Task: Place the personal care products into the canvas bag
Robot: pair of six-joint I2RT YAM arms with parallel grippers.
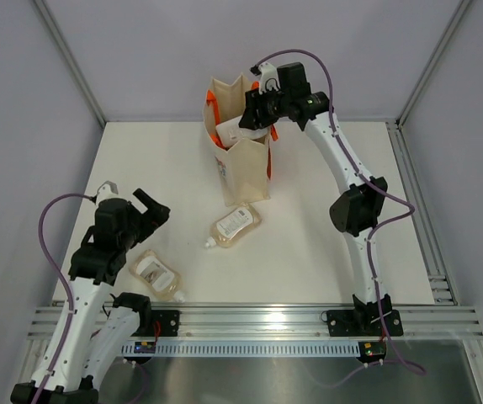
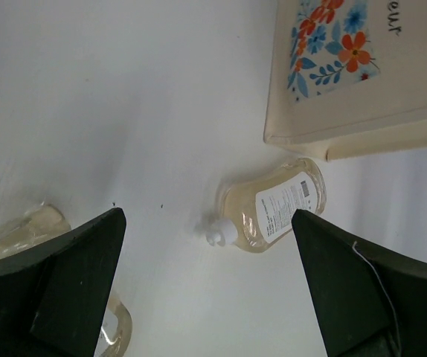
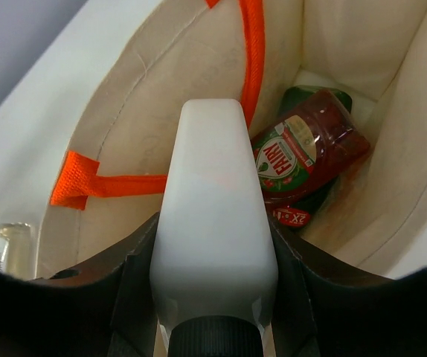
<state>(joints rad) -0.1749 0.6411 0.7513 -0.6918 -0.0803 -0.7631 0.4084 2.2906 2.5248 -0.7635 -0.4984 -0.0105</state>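
Canvas bag [image 1: 247,172] stands upright at the far middle of the table [image 1: 334,177], mouth open, its flower print [image 2: 331,44] facing my left arm. My right gripper [image 1: 258,109] hangs over that mouth. Its fingers [image 3: 135,286] are closed against both sides of the black-capped bottle [image 3: 213,223], ribbed cap toward the wrist camera and pale squarish body pointing down into the opening.

Looking past it on the right wrist view, the red bottle [image 3: 310,149] lies tilted at the bottom of the bag, on top of the green bottle [image 3: 306,95], of which only a dark edge shows. An orange handle [image 3: 252,52] hangs down the inner wall just beside the held bottle, and a second strap crosses the left wall. A pale clear object [image 3: 1,249] shows outside the bag wall at the left edge; I cannot tell what it is.

My left gripper [image 1: 153,209] hovers well above the near left of the table, jaws spread wide with nothing between them. Two peach bottles lie on their sides in the open. The far peach bottle [image 1: 235,225] is just beside the foot of the bag, white cap pointing away from it. The near peach bottle [image 1: 157,273] lies close to my left arm, and on the left wrist view one finger [image 2: 65,290] partly hides it.
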